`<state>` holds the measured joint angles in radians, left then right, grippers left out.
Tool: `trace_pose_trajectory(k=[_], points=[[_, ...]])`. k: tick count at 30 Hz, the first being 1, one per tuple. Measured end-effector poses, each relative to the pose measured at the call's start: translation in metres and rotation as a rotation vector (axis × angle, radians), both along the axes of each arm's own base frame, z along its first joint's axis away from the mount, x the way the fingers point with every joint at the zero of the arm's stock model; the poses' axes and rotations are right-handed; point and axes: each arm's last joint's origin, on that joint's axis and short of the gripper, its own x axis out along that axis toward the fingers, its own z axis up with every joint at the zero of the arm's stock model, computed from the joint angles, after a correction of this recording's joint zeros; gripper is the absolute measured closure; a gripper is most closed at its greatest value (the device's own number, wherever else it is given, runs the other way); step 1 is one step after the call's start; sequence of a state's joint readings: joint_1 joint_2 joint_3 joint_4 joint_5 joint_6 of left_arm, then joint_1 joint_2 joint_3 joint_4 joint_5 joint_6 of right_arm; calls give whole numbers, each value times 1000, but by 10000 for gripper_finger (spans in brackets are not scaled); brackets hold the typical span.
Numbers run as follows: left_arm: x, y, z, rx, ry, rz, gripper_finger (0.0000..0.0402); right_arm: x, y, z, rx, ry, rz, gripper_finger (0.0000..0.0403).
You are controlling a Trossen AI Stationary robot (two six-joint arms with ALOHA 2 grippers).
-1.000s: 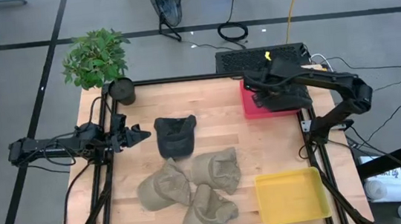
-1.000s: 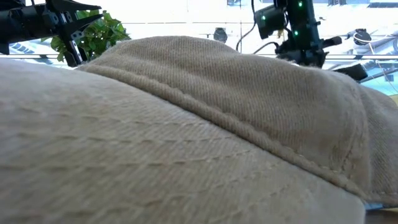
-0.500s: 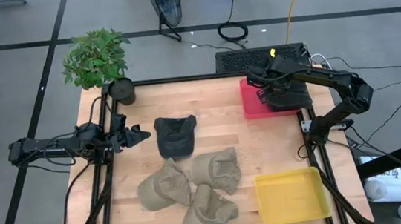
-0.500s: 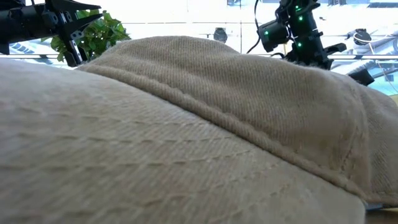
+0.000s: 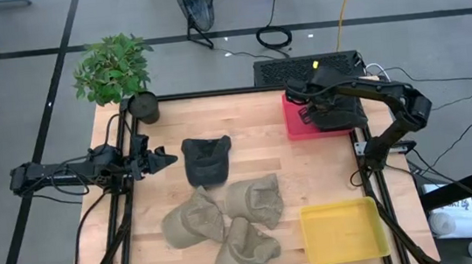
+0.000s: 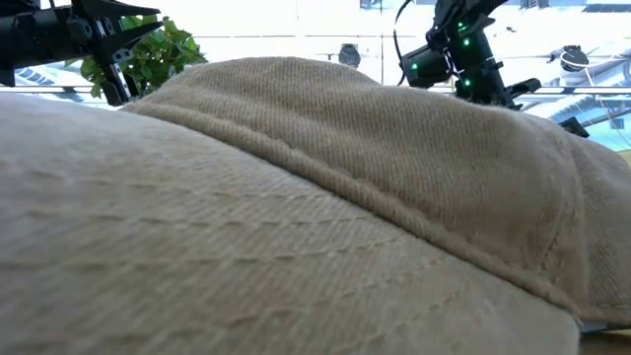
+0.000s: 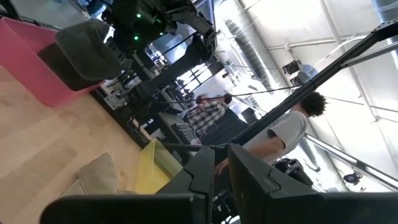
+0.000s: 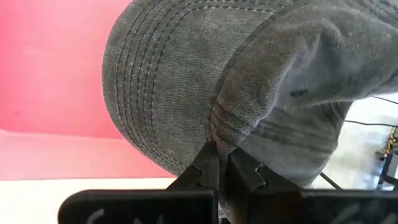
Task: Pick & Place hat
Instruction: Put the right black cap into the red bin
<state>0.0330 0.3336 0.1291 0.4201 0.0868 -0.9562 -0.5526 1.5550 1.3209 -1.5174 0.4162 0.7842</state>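
A grey hat (image 5: 337,111) hangs over the red tray (image 5: 295,124) at the table's far right, with my right gripper (image 8: 222,167) shut on it. A dark hat (image 5: 206,160) lies flat on the table's middle. Three tan hats (image 5: 256,200) lie in a cluster nearer the front; one of them (image 6: 296,217) fills the low view. My left gripper (image 5: 165,157) hovers at the table's left edge, level, slightly open with nothing in it. Whether the grey hat touches the tray, I cannot tell. My right gripper pinches a bunched fold of the grey hat (image 8: 219,134) between its two fingers, where the stitched brim meets the crown. The fingers come from above, slanting down. The hat hangs below them over the red tray, brim (image 8: 155,93) to one side, crown sagging.
A yellow tray (image 5: 343,231) sits at the near right corner. A potted plant (image 5: 113,70) stands at the far left corner. People stand in the room beyond the table (image 7: 280,137). Bare wood lies between the dark hat and the red tray.
My right gripper has sunk a little toward the red tray, still shut on the grey hat, which comes down with it.
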Motion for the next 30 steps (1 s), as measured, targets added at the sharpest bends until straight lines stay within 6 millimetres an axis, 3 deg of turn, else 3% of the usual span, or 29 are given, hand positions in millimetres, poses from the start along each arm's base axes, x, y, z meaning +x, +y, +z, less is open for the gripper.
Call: trace_pose_trajectory(k=[15, 24, 30], points=[[0, 0, 0, 1, -1, 0, 350, 2, -1, -1, -37, -32, -29, 403], [0, 0, 0, 2, -2, -2, 350, -10, 13, -40, 54, 67, -19, 403], [0, 0, 0, 3, -2, -3, 350, -8, 20, -44, 46, 71, -10, 403]])
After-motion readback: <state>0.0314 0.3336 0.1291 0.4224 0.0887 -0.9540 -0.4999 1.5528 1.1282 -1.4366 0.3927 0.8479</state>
